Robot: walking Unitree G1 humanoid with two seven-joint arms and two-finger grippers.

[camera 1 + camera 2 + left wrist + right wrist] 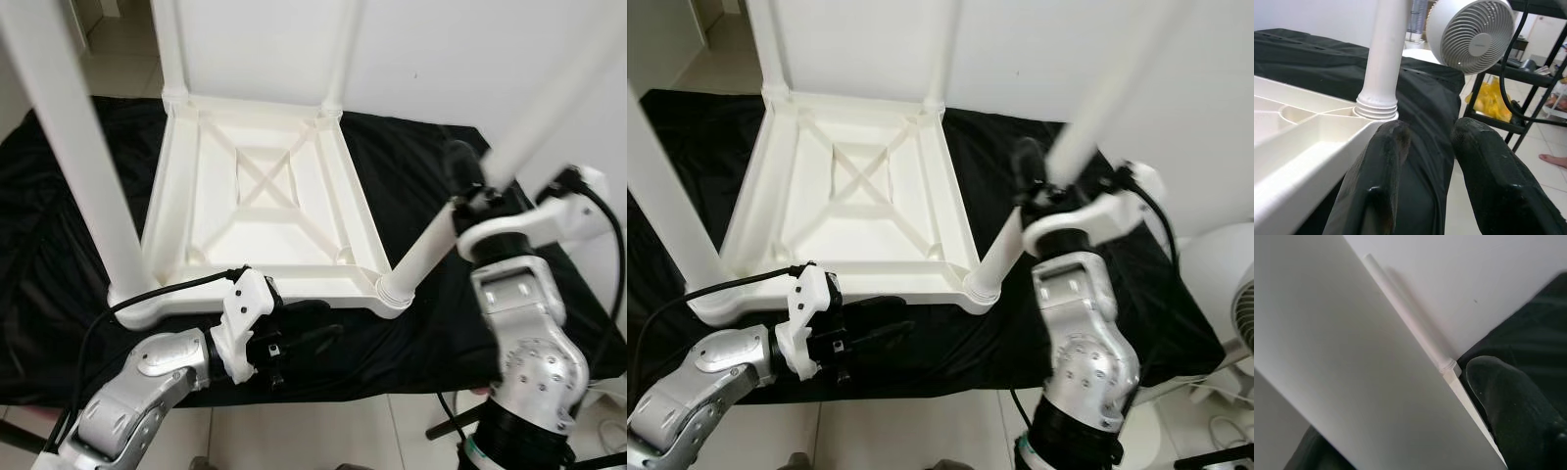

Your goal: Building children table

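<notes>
Four legs (428,246) stand on one upturned table (260,186); right pincer (470,191) grasps one, left pincer (304,338) hangs released beside the rim.

My head cameras look forward and down onto the upturned table (260,206), both sharing its ribbed underside and the near right leg (1004,250). My left wrist camera sits close beside the table's edge, facing that leg's socket. My right wrist camera presses against the leg itself.
</notes>
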